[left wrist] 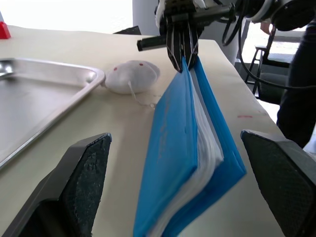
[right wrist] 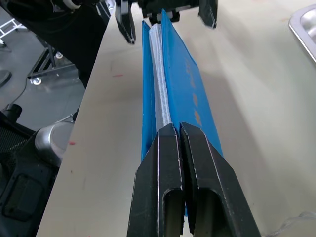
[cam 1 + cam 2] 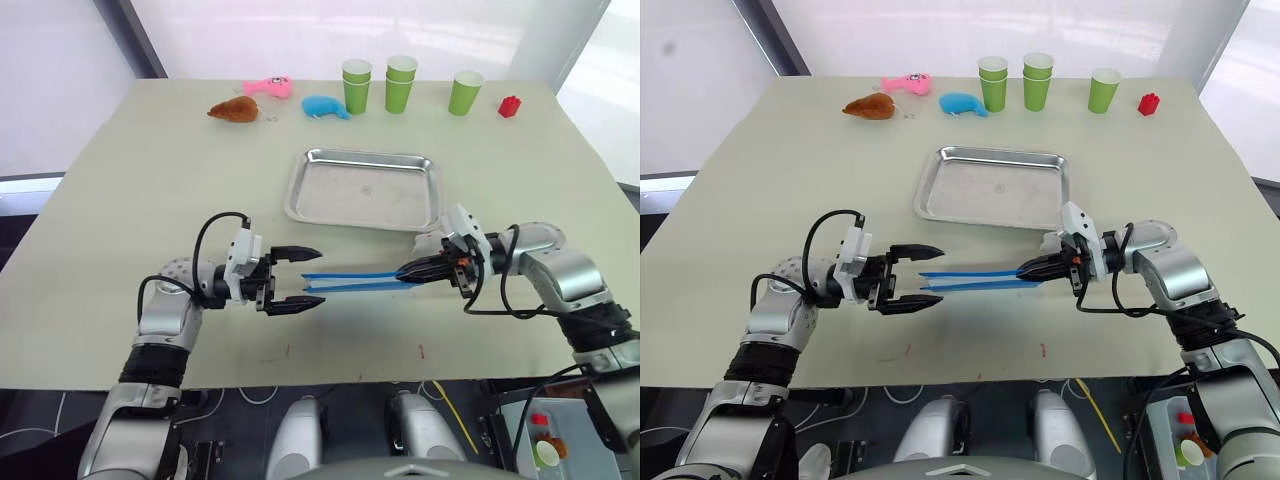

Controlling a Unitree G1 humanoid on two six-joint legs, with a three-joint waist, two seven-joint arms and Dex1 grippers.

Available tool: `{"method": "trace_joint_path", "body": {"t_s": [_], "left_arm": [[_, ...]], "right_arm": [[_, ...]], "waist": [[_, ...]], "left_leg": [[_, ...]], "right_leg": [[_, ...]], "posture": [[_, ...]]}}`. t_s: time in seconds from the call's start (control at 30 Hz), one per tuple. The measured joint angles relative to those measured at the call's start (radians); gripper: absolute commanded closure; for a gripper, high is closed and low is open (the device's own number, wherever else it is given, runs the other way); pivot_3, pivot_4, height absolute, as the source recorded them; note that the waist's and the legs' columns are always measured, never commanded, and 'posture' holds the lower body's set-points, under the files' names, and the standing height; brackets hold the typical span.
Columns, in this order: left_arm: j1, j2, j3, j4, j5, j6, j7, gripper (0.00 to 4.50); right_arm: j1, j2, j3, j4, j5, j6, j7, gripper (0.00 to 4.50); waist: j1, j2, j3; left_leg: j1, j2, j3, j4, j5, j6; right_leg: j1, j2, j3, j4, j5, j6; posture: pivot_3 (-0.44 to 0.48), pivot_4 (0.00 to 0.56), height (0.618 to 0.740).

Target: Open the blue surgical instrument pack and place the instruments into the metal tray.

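The blue surgical instrument pack [image 3: 360, 280] is held edge-on just above the table, its pale lining [image 2: 161, 89] showing between the blue covers. My right gripper [image 3: 410, 271] is shut on the pack's right end. At the pack's left end, my left gripper [image 3: 308, 277] is open, one finger above the edge and one below, apart from it. The metal tray [image 3: 363, 188] lies beyond the pack, with nothing in it. The instruments are hidden.
A white mouse-shaped toy [image 1: 132, 76] lies by the tray's near right corner. Along the far edge are a brown toy [image 3: 234, 111], a pink toy [image 3: 268, 88], a blue plush toy [image 3: 325, 107], green cups [image 3: 356, 86] and a red block [image 3: 510, 105].
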Motion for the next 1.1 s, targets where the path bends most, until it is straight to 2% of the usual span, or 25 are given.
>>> {"method": "trace_joint_path", "body": {"t_s": [0.1, 0.17, 0.2, 0.27, 0.33, 0.37, 0.4, 0.47, 0.5, 0.67, 0.7, 0.77, 0.97, 1.0, 1.1], "left_arm": [[-0.008, -0.003, -0.015, 0.025, 0.016, -0.023, -0.02, 0.0], [-0.01, -0.009, -0.018, 0.044, 0.017, -0.029, -0.023, 0.54], [-0.011, -0.014, -0.017, 0.05, 0.014, -0.026, -0.023, 1.08], [-0.014, -0.02, -0.015, 0.051, 0.01, -0.019, -0.022, 1.55], [-0.02, -0.027, -0.007, 0.051, -0.009, 0.0, -0.02, 2.35], [-0.022, -0.029, 0.013, 0.048, -0.03, 0.027, -0.017, 3.22], [-0.022, -0.029, 0.014, 0.047, -0.033, 0.031, -0.016, 3.39], [-0.021, -0.029, 0.015, 0.042, -0.043, 0.047, -0.013, 4.21], [-0.02, -0.029, 0.015, 0.04, -0.045, 0.051, -0.013, 4.45], [-0.009, -0.029, 0.022, 0.028, -0.047, 0.066, -0.002, 4.45], [-0.007, -0.029, 0.023, 0.026, -0.047, 0.066, 0.0, 4.5], [-0.005, -0.029, 0.023, 0.022, -0.048, 0.066, 0.0, 4.5], [-0.006, -0.03, 0.021, 0.024, -0.044, 0.05, -0.013, 4.5], [-0.006, -0.03, 0.02, 0.026, -0.043, 0.046, -0.015, 4.5], [-0.011, -0.029, 0.02, 0.034, -0.041, 0.04, -0.02, 4.5]], "right_arm": [[-0.014, 0.011, -0.004, 0.015, -0.011, 0.001, -0.002, 4.48], [-0.016, 0.016, -0.009, 0.025, -0.016, 0.001, -0.002, 4.5], [-0.016, 0.019, -0.012, 0.027, -0.019, 0.0, -0.001, 4.5], [-0.016, 0.021, -0.015, 0.028, -0.023, -0.001, -0.001, 4.5], [-0.016, 0.023, -0.015, 0.029, -0.027, -0.004, 0.001, 4.5], [-0.016, 0.026, -0.016, 0.029, -0.033, -0.006, 0.003, 4.5], [-0.016, 0.026, -0.017, 0.029, -0.035, -0.008, 0.003, 4.5], [-0.016, 0.027, -0.019, 0.031, -0.039, -0.015, 0.002, 4.5], [-0.017, 0.03, -0.022, 0.036, -0.04, -0.018, 0.001, 4.5], [-0.029, 0.057, -0.035, 0.066, -0.067, -0.066, -0.027, 4.5], [-0.031, 0.063, -0.04, 0.07, -0.067, -0.066, -0.031, 3.92], [-0.031, 0.065, -0.048, 0.071, -0.065, -0.061, -0.039, 3.25], [-0.008, 0.039, -0.103, 0.021, -0.018, -0.012, -0.043, 0.16], [-0.004, 0.025, -0.12, 0.011, -0.009, -0.002, -0.044, 0.02], [0.004, -0.003, -0.184, 0.005, 0.008, 0.0, -0.072, 0.02]], "waist": [[-0.002, 0.0, 0.0], [-0.002, 0.0, 0.0], [-0.002, 0.0, 0.0], [-0.001, 0.0, 0.0], [-0.002, 0.0, 0.0], [-0.003, 0.0, 0.0], [-0.002, 0.0, 0.0], [-0.003, 0.0, 0.0], [-0.003, 0.0, 0.0], [-0.003, 0.0, 0.0], [-0.003, 0.0, 0.0], [-0.002, 0.0, 0.0], [0.001, 0.0, 0.0], [0.002, 0.0, 0.0], [0.002, 0.0, 0.0]], "left_leg": [[0.0, 0.0, 0.0, 0.0, 0.0, 0.0], [0.0, 0.0, 0.0, 0.0, 0.0, 0.0], [0.0, 0.0, 0.0, 0.0, 0.0, 0.0], [0.0, 0.0, 0.0, 0.0, 0.0, 0.0], [0.0, 0.0, 0.0, 0.0, 0.0, 0.0], [0.0, 0.0, -0.001, 0.0, 0.0, 0.0], [0.0, 0.0, -0.001, 0.0, 0.0, 0.0], [0.0, 0.0, 0.0, 0.0, 0.0, 0.0], [0.0, 0.0, 0.0, 0.0, 0.0, 0.0], [0.0, 0.0, -0.001, 0.0, 0.0, 0.0], [0.0, 0.0, -0.001, 0.0, 0.0, 0.0], [0.0, 0.0, -0.001, 0.0, 0.0, 0.0], [0.0, 0.0, 0.0, 0.0, 0.0, 0.0], [-0.001, 0.0, 0.0, 0.0, 0.0, 0.0], [-0.001, 0.0, 0.0, 0.0, 0.0, 0.0]], "right_leg": [[0.0, 0.0, 0.0, 0.0, 0.0, 0.0], [0.0, 0.0, 0.0, 0.0, 0.0, 0.0], [0.0, 0.0, 0.0, 0.0, 0.0, 0.0], [0.0, 0.0, 0.0, 0.0, 0.0, 0.0], [0.0, 0.0, 0.0, 0.0, 0.0, 0.0], [0.0, 0.0, 0.0, 0.0, 0.0, 0.0], [0.0, 0.0, 0.0, 0.0, 0.0, 0.0], [0.0, 0.0, 0.0, 0.0, 0.0, 0.0], [0.0, 0.0, 0.0, 0.0, 0.0, 0.0], [0.0, 0.0, 0.0, 0.0, 0.0, 0.0], [0.0, 0.0, 0.0, 0.0, 0.0, 0.0], [0.0, 0.0, 0.0, 0.0, 0.0, 0.0], [0.0, 0.0, 0.0, 0.0, 0.0, 0.0], [0.0, 0.0, 0.0, 0.0, 0.0, 0.0], [0.0, 0.0, 0.0, 0.0, 0.0, 0.0]], "posture": [[0.0, 0.15, 0.74], [0.0, 0.15, 0.74], [0.0, 0.15, 0.74], [0.0, 0.15, 0.74], [0.0, 0.15, 0.74], [0.0, 0.15, 0.74], [0.0, 0.15, 0.74], [0.0, 0.15, 0.74], [0.0, 0.15, 0.74], [0.0, 0.15, 0.74], [0.0, 0.15, 0.74], [0.0, 0.15, 0.74], [0.0, 0.15, 0.74], [0.0, 0.15, 0.74], [0.0, 0.15, 0.74]]}}
